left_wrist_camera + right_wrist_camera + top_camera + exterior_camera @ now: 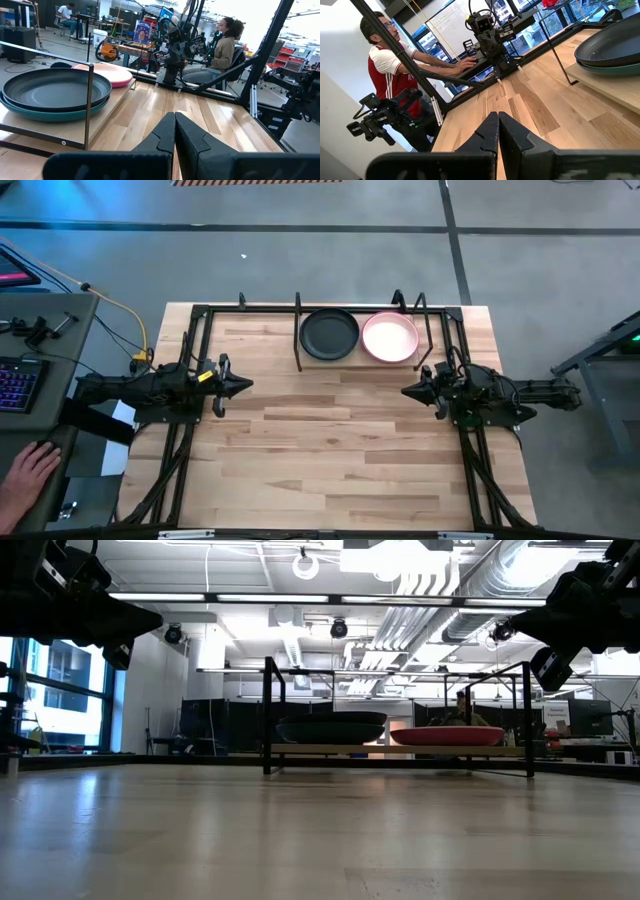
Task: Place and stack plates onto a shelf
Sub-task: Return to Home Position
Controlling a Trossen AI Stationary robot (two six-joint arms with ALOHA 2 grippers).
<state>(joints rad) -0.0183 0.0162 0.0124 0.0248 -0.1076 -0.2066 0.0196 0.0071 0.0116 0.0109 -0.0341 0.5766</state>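
Note:
The shelf (pixel 440 358) is a light-wood board with black rods at the table's far edge. On its left part a black plate (pixel 329 335) rests on a dark teal plate (pixel 50 114). Beside it on the right lies a cream-pink plate (pixel 389 338); in the low view that stack's side (pixel 447 736) looks reddish. I see no sage green plate. My left gripper (pixel 248 385) hovers shut over the table's left part, and my right gripper (pixel 405 391) hovers shut over the right part. Both point at each other, nearer than the shelf.
Bare butcher-block tabletop (pixel 330 460) stretches between the grippers and toward the near edge. Black frame rails (pixel 185 450) run along both sides. A person's hand (pixel 30 470) rests at a desk left of the table; people sit beyond the table in both wrist views.

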